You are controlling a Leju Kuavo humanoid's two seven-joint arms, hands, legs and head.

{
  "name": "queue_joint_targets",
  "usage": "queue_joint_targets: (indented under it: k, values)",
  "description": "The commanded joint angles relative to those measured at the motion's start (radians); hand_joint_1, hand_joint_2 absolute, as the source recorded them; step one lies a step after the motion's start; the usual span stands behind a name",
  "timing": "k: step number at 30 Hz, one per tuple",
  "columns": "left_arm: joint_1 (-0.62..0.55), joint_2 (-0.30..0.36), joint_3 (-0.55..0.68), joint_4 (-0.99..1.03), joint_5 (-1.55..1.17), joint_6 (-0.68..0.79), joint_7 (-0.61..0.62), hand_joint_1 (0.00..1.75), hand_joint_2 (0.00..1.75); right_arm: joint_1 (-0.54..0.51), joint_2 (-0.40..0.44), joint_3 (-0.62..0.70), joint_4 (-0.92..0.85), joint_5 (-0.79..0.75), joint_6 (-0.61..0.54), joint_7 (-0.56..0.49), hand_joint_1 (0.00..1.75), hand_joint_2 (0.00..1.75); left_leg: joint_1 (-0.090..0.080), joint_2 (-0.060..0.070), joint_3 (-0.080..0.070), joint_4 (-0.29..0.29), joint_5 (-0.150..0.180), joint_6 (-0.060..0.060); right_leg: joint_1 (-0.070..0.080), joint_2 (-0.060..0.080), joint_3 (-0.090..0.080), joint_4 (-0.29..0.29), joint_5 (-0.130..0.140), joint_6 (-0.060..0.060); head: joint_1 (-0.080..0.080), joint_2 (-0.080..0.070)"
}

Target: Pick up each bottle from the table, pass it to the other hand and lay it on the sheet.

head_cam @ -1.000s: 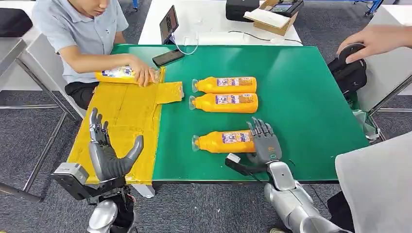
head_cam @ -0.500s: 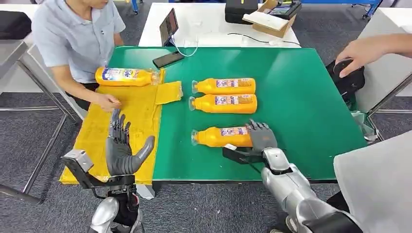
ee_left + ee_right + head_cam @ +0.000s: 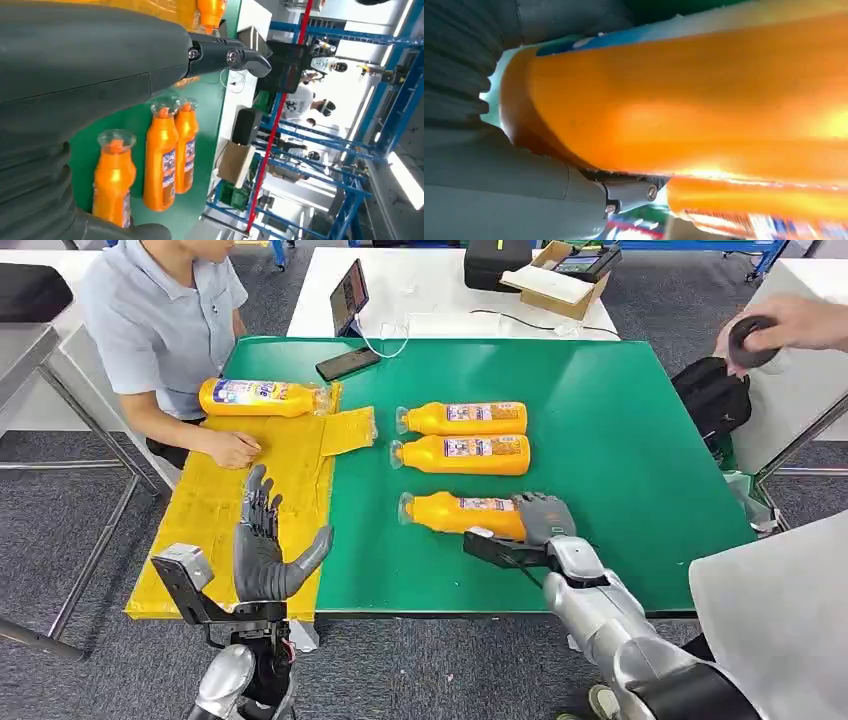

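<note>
Right robot hand wrapped around base of nearest bottle, cap end away, on green table.

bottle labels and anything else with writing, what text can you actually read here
Bottle on the yellow sheet: label with large blue letters, too blurred to read for sure.
Two bottles lying side by side: label print too small to read.
Bottle in the right hand: label print too small.
Tablet and phone: nothing legible.

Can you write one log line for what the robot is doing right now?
right hand: grips nearest orange plastic bottle | left hand: open | yellow sheet: one bottle
</note>
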Motion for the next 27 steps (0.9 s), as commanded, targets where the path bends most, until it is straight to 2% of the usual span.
queue_joint_targets:
  k: [1,3,4,8,12,13,16,18,20,21,25,27]
  values:
    - [0.016,0.007,-0.036,0.182,-0.013,0.034,0.082,0.0,1.75,0.199,0.117,-0.213,-0.141,-0.323,-0.136,-0.326,1.75,1.75,0.002,0.002,0.003,-0.004,0.0,-0.002,0.003,0.0,0.007,-0.004,0.001,-0.003,0.0,0.0]
    - [0.022,-0.004,-0.053,0.246,0.0,0.041,0.063,0.0,1.75,0.256,0.134,-0.174,-0.271,-0.414,-0.15,-0.327,1.71,1.75,0.002,0.004,0.004,-0.004,0.0,-0.003,0.002,0.003,0.007,-0.004,0.002,-0.003,0.0,0.0]
    - [0.013,0.012,-0.079,0.279,0.011,0.049,0.081,0.0,1.75,0.294,0.156,-0.181,-0.368,-0.521,-0.174,-0.381,1.71,1.75,0.003,0.004,0.002,-0.004,0.0,-0.004,0.003,0.003,0.006,-0.004,0.002,-0.004,0.0,0.0]
    - [0.006,0.037,-0.133,0.34,0.071,0.033,0.055,0.0,1.75,0.387,0.144,-0.067,-0.615,-0.662,-0.217,-0.328,1.75,1.75,0.002,0.001,-0.002,-0.002,0.0,-0.003,0.003,0.001,0.001,-0.001,0.0,-0.003,0.0,0.0]
    - [0.008,0.039,-0.135,0.326,0.074,0.036,0.057,0.0,1.75,0.387,0.134,-0.058,-0.614,-0.67,-0.218,-0.32,1.75,1.75,0.003,0.002,-0.011,0.0,-0.001,-0.003,0.003,0.002,-0.007,0.001,0.0,-0.002,0.0,0.0]
    - [0.01,0.056,-0.163,0.305,0.068,-0.003,0.039,0.0,1.75,0.391,0.134,-0.051,-0.63,-0.712,-0.225,-0.366,1.75,1.75,0.003,0.002,-0.012,0.0,0.0,-0.002,0.002,0.002,-0.008,0.001,0.0,-0.002,-0.001,0.0]
    - [0.033,0.091,-0.197,0.236,0.014,-0.074,0.015,0.0,1.75,0.412,0.119,0.015,-0.693,-0.745,-0.15,-0.351,1.75,1.75,0.002,0.002,-0.013,0.0,0.0,-0.002,0.001,0.003,-0.009,0.001,0.0,-0.001,0.0,0.0]
    - [0.041,0.087,-0.183,0.192,-0.012,-0.081,0.015,0.0,1.75,0.423,0.112,0.066,-0.706,-0.722,-0.129,-0.34,1.75,1.75,0.002,0.003,-0.013,0.0,-0.002,-0.003,0.002,0.002,-0.008,0.001,-0.001,-0.003,0.0,0.0]
    - [0.035,0.082,-0.183,0.174,0.001,-0.118,0.029,0.0,1.75,0.42,0.115,0.111,-0.691,-0.704,-0.115,-0.337,1.75,1.75,0.001,0.003,-0.015,0.0,-0.001,-0.003,0.001,0.003,-0.01,0.001,0.0,-0.002,0.0,0.0]
    - [0.026,0.08,-0.193,0.166,0.001,-0.141,0.03,0.0,1.75,0.4,0.101,0.186,-0.646,-0.649,-0.089,-0.32,1.75,1.75,0.001,0.003,-0.015,0.0,-0.001,-0.002,0.001,0.003,-0.012,0.001,0.001,-0.002,0.0,0.0]
    - [0.013,0.07,-0.21,0.155,-0.037,-0.126,0.002,0.0,1.75,0.375,0.109,0.266,-0.534,-0.62,-0.054,-0.337,1.75,1.75,0.003,0.003,-0.015,0.0,-0.001,-0.003,0.003,0.003,-0.011,0.001,0.001,-0.003,0.0,0.0]
    - [0.013,0.071,-0.213,0.151,-0.037,-0.127,0.003,0.0,1.75,0.371,0.113,0.293,-0.509,-0.587,-0.084,-0.35,1.75,1.75,0.002,0.003,-0.016,0.0,0.0,-0.002,0.002,0.003,-0.012,0.0,0.001,-0.002,0.0,0.0]
